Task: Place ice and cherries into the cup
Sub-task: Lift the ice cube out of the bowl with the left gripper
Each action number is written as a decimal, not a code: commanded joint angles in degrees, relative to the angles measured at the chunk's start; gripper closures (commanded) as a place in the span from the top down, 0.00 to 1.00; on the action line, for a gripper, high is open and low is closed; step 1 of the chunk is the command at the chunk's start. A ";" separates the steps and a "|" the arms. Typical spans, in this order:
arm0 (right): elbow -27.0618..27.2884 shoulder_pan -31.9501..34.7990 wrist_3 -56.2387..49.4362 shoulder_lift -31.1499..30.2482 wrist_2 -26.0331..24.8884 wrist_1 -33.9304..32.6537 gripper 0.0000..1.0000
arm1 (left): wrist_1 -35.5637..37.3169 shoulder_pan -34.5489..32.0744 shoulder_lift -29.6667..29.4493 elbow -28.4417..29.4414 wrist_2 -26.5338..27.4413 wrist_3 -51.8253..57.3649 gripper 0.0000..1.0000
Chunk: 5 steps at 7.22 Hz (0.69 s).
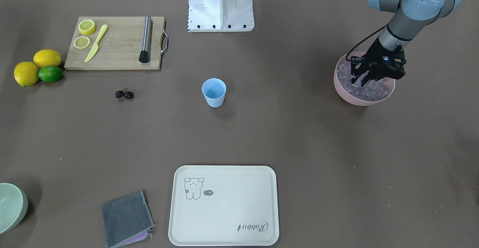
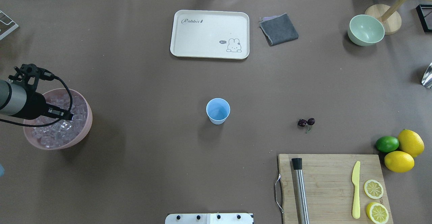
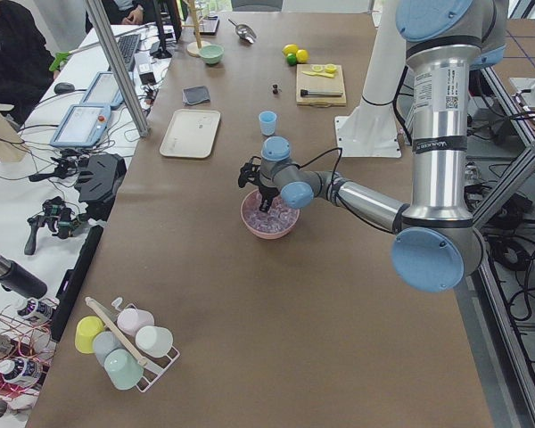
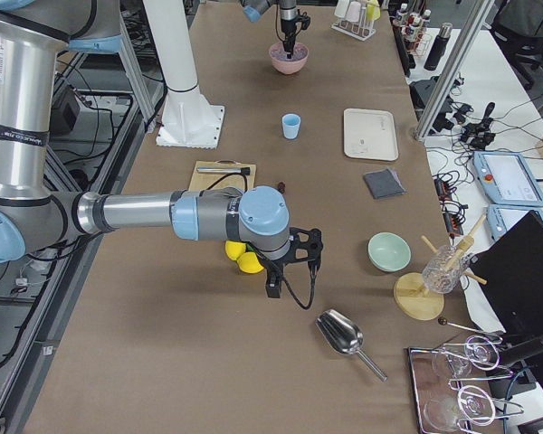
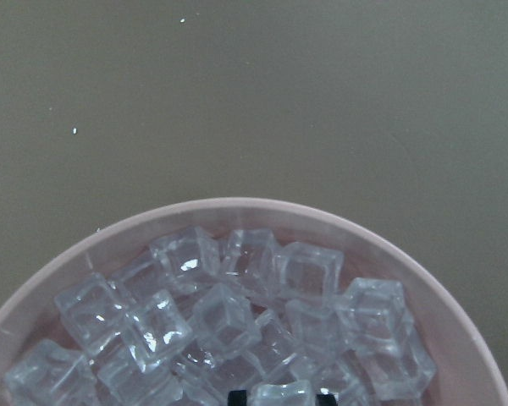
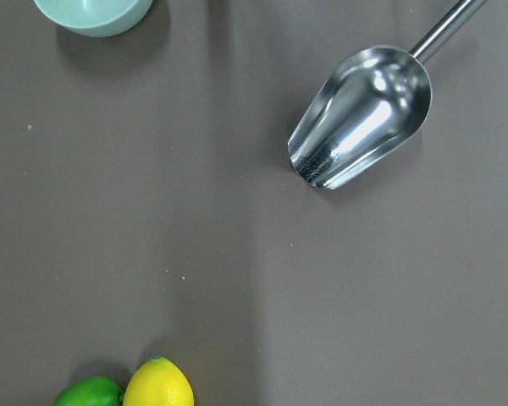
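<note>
Left arm (image 1: 398, 25) and right arm (image 4: 136, 212): silver tubes, blue-grey round joint caps, small black lettering down the big tubes. Left gripper (image 1: 361, 80) black, tiny blue light on its body, black cable (image 1: 361, 44) looping at its 11 o'clock. White pedestal (image 1: 220, 5), black screws along 6 o'clock edge.

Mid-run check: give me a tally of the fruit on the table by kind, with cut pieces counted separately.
Whole lemons: 2
Lime: 1
Cut lemon pieces: 2
Cherries: 2
Total: 7
</note>
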 commanded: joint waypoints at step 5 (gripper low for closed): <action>0.50 0.05 0.16 0.87 0.56 -0.17 1.00 | 0.24 -4.10 -15.41 -4.16 -3.41 -14.92 0.00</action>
